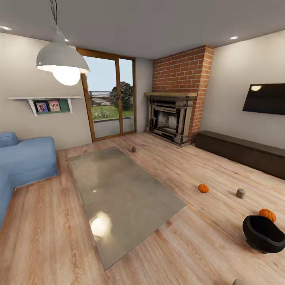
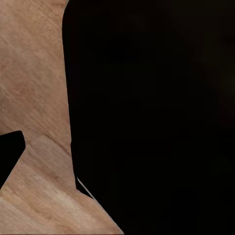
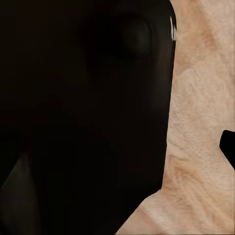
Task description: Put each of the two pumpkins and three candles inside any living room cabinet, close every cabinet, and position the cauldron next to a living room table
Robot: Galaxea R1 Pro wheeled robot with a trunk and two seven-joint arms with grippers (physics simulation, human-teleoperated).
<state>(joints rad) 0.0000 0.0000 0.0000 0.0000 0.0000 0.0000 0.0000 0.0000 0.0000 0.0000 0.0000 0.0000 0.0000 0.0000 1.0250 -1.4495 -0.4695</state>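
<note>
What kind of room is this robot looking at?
A living room, most likely: a blue sofa faces a wall-mounted TV, with a brick fireplace in the corner and a glass coffee table in the middle of the wooden floor.

Smooth matte-black robot body (image 2: 147, 117) with rounded edges shows in both wrist views.

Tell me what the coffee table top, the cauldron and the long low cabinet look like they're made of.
Table: apparently glass, greyish and glossy; it mirrors the lamp. Cauldron: black with a slight sheen, maybe metal, hard to tell. Cabinet: seemingly dark-brown wood, matte, plain fronts.
</note>
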